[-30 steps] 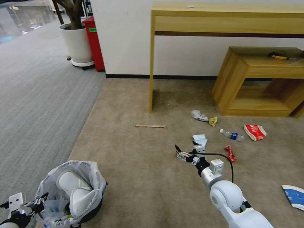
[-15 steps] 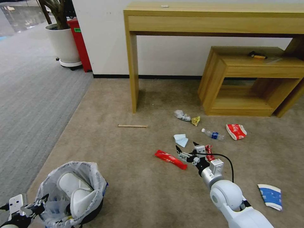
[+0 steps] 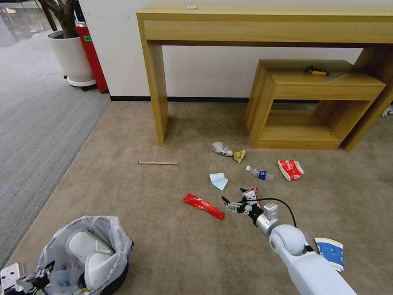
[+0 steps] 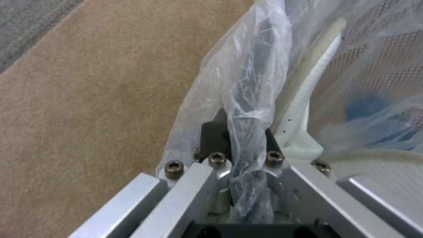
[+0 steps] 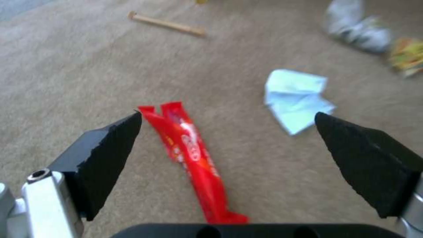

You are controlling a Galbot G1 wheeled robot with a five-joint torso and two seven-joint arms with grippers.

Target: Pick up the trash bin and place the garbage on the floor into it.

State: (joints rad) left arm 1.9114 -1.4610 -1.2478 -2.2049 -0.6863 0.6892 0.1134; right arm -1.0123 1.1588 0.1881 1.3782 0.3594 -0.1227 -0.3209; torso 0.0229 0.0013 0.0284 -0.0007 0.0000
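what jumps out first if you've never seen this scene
Litter strewn over the beige carpet before the wooden desk: a red wrapper, tissue, clear bottle and red-white carton. The right end effector hangs open just beside the wrapper. At the near left, the left end effector grips the rim of a bag-lined bin with white slippers inside.

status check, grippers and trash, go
Left gripper shut on trash bin rim. Right gripper open above red wrapper on the floor. Nothing in the way.
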